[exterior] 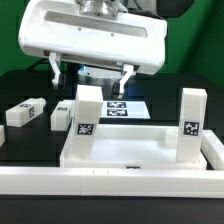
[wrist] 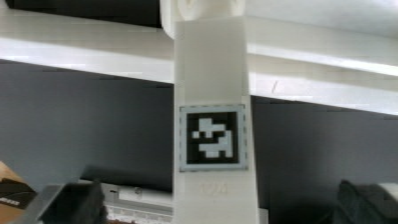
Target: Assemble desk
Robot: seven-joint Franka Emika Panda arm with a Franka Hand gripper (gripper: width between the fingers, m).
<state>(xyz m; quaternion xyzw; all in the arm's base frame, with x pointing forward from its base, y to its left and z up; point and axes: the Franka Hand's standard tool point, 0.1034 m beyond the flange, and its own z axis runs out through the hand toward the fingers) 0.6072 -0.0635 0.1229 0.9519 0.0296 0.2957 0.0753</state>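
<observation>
The gripper (exterior: 88, 74) hangs wide open above the near leg (exterior: 88, 122), holding nothing. In the wrist view that leg runs straight up between the fingers (wrist: 68, 205), clear of both. The tabletop (exterior: 138, 150) lies flat, with a second leg (exterior: 190, 125) upright at the exterior view's right. The best move looks like a centred descent, a square close on the flat faces, and a plumb leg while seating it. A loose leg (exterior: 25, 113) and a fourth leg (exterior: 62, 115) wait at the left.
</observation>
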